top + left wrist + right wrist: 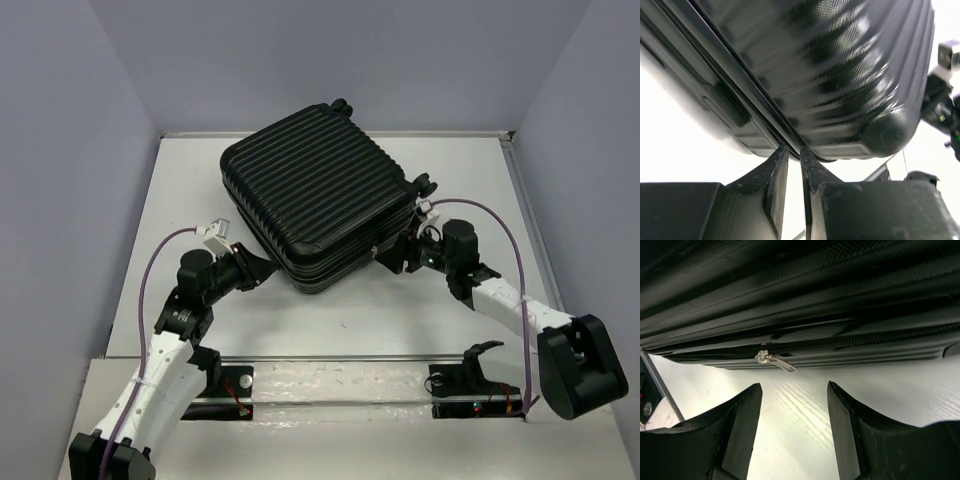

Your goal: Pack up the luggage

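White table (400, 320). Luggage (315, 195) lies closed, mid-table toward the far edge. Left gripper (794, 150) at its seam, jaws nearly together, slim gap. Right gripper (794, 390) jaws spread, facing zipper pull (774, 360), not touching.

A white table (180, 190) is enclosed on three sides by plain pale grey-blue walls (60, 120). Its far and right edges are bordered by a thin metal strip (528, 215). A metal rail (340, 358) is laid across the table's near part, and a shiny, wrinkled sheet (340, 385) is spread on its near side. A small dark speck (343, 324) is seen on the bare surface.
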Robot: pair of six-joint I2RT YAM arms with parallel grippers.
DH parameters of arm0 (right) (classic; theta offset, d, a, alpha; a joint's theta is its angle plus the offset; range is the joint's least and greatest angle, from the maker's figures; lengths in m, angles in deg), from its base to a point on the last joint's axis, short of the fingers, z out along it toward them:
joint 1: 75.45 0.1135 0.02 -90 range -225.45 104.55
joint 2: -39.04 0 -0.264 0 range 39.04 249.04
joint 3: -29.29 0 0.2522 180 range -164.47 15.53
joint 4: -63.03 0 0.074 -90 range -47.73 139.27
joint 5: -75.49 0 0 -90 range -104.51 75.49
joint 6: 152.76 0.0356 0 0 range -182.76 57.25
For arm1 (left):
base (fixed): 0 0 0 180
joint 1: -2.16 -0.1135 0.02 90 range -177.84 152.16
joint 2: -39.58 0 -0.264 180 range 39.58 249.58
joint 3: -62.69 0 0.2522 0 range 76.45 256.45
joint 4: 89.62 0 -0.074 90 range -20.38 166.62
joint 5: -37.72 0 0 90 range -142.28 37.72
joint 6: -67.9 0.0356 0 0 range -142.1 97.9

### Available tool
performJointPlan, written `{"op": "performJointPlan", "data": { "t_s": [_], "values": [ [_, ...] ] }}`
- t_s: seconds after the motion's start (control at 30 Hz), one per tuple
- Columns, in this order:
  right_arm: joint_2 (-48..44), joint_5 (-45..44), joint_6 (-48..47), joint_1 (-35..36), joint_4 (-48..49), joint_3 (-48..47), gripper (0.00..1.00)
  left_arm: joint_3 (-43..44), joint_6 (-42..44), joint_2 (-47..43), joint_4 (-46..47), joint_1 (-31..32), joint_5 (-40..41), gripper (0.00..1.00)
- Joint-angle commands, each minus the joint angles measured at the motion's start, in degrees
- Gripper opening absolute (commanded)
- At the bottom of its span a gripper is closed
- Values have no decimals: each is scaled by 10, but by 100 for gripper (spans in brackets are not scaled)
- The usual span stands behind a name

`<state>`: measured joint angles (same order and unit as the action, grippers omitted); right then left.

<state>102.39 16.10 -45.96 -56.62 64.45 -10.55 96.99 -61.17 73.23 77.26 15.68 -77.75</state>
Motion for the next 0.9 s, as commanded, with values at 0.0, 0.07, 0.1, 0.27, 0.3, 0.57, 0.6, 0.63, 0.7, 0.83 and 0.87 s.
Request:
{"op": "performJointPlan", "data": {
  "t_s": [0.0, 0.07, 0.1, 0.27, 0.3, 0.57, 0.6, 0.63, 0.7, 0.83, 0.87],
  "values": [
    [50, 34, -27, 6, 126, -25, 62, -16, -19, 34, 48, 28, -17, 26],
    [72, 49, -37, 6, 130, -34, 63, -18, -19, 50, 63, 43, -3, 26],
    [77, 54, -40, 6, 133, -37, 63, -19, -18, 55, 66, 47, 1, 26],
    [95, 60, -60, 11, 156, -41, 64, -26, -22, 84, 88, 70, 17, 26],
    [98, 59, -62, 11, 162, -39, 64, -26, -22, 86, 92, 73, 19, 26],
    [136, 66, -58, 33, 242, -39, 56, -17, -23, 102, 95, 103, 44, 25],
    [138, 64, -55, 39, 247, -38, 49, -16, -22, 104, 95, 106, 48, 25],
    [141, 59, -53, 39, 259, -37, 39, -15, -23, 106, 95, 110, 53, 24],
    [142, 48, -48, 46, 267, -36, 32, -13, -23, 108, 96, 114, 55, 24],
    [139, 13, -38, 74, 296, -28, 15, -9, -25, 114, 101, 121, 60, 23],
    [138, -4, -35, 83, 299, -21, 12, -8, -26, 115, 102, 123, 60, 23]
  ]
}}
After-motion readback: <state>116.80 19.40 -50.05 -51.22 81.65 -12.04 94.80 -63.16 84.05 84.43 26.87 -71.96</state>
